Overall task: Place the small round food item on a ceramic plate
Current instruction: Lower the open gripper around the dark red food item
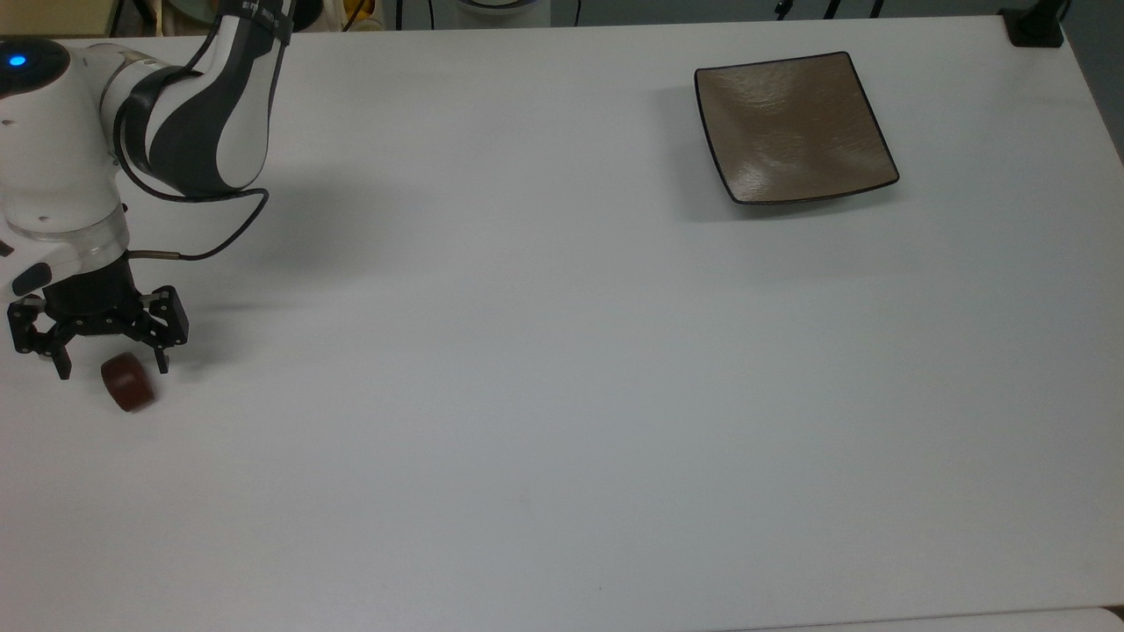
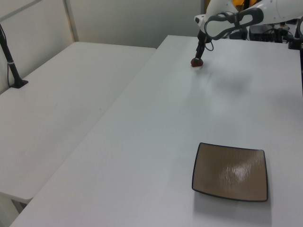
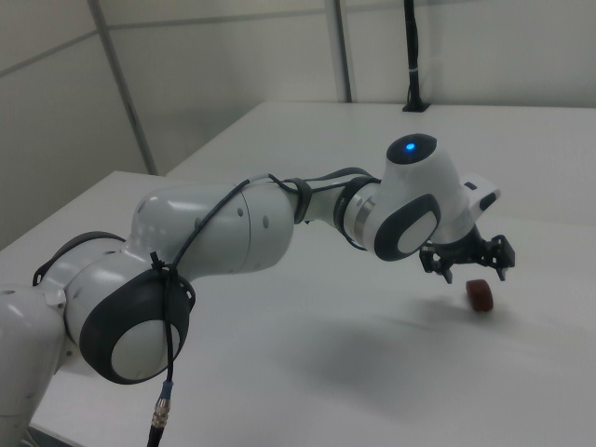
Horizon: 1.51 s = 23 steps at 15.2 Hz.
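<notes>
Down at the top view's left edge, the gripper [image 1: 111, 369] hangs with its two fingers spread wide and empty, their tips on either side of the upper part of the small round food item [image 1: 128, 383], which lies on the white table [image 1: 544, 369] well apart from the ceramic plate [image 1: 793, 125] near the top view's upper right. From the left view, the food item [image 2: 196, 62] sits at the table's far end directly under the gripper [image 2: 200, 54], while the square plate [image 2: 231, 171] rests in the near foreground. Over in the right view, the open gripper [image 3: 473, 267] hovers just above the reddish-brown piece [image 3: 480, 294], gripping nothing.
</notes>
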{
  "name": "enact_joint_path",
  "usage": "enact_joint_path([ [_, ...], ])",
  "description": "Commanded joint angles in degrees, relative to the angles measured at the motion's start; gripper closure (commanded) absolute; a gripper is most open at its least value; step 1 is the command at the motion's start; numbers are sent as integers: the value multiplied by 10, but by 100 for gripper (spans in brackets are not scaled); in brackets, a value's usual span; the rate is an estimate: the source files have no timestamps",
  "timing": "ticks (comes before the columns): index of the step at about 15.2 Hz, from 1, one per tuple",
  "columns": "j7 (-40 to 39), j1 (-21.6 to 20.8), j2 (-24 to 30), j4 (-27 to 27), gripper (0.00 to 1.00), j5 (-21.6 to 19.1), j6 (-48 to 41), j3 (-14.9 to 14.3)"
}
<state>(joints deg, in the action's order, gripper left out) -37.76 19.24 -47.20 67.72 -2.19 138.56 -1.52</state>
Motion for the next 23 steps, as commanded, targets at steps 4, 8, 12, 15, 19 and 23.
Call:
enact_joint_path([
  [4,-14,4,-13,-14,0,-6,10,3],
  [8,-13,6,-17,-14,0,-6,12,3],
  [12,-12,7,-16,-11,0,-6,12,3],
  [15,-9,6,-16,-9,0,-6,12,3],
  [19,-14,7,-18,-8,0,-1,14,2],
  [23,-14,7,-18,0,3,-1,32,3],
])
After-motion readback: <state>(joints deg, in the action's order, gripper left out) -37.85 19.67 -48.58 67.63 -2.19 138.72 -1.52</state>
